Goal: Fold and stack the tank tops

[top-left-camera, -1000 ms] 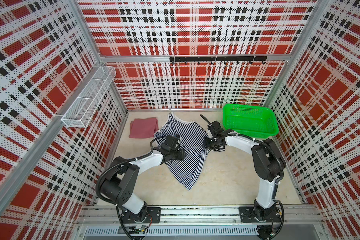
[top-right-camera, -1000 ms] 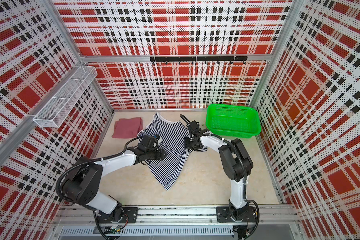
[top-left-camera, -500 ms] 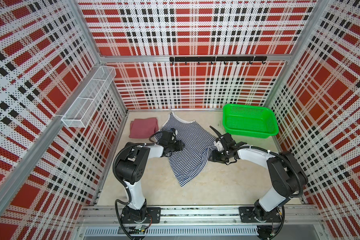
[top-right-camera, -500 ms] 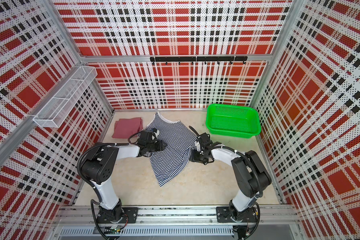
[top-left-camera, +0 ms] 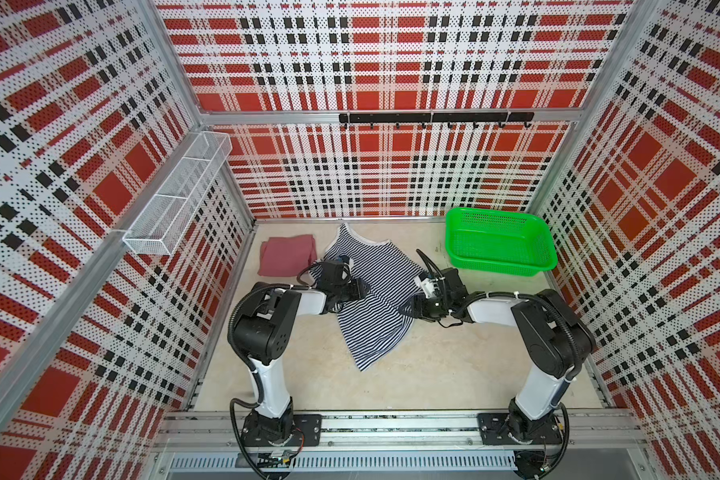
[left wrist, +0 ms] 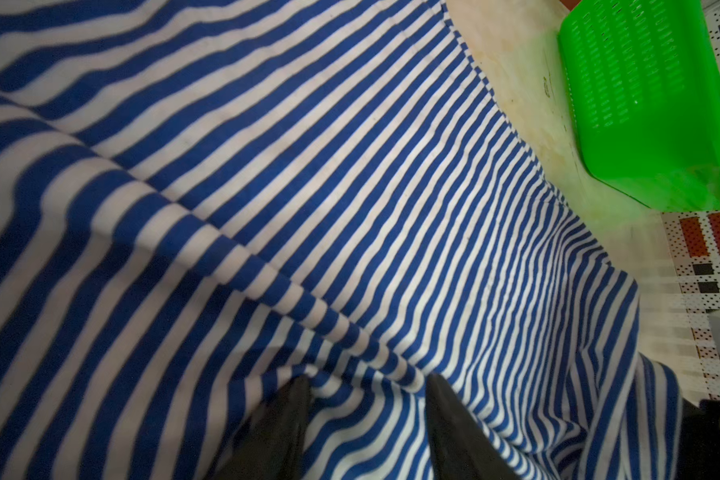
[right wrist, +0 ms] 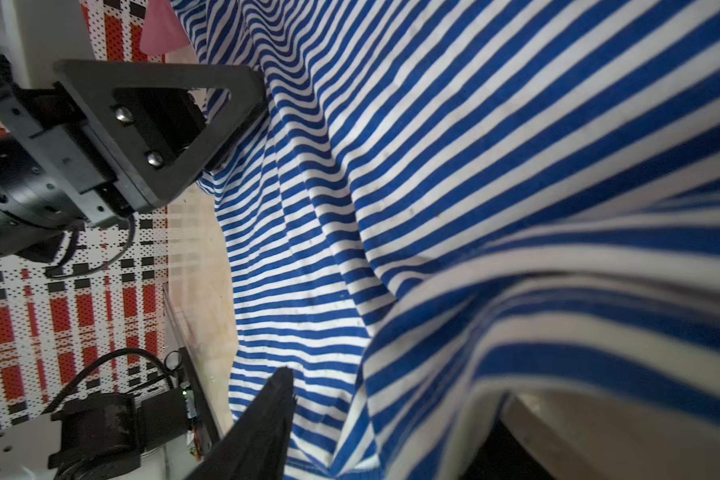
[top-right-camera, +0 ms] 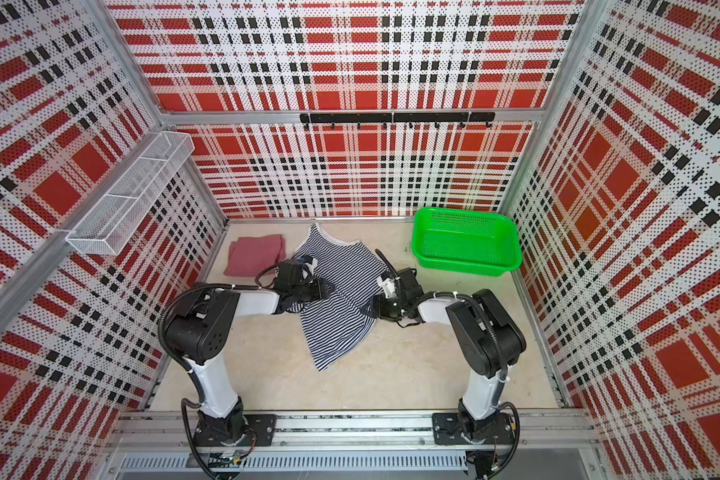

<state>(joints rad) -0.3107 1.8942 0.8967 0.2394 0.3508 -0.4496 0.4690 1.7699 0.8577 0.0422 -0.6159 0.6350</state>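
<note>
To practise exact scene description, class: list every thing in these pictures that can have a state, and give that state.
striped tank top: unfolded, spread out, wrinkled
maroon tank top: folded, lying flat
green basket: upright, empty
wire shelf: empty
left gripper: open, fingers apart on the striped cloth
right gripper: at the striped top's edge, one finger under a fold of cloth; part open

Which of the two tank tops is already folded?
The plain dusty-rose knit tank top, a compact folded rectangle; the navy-and-white striped tank top lies spread out.
</note>
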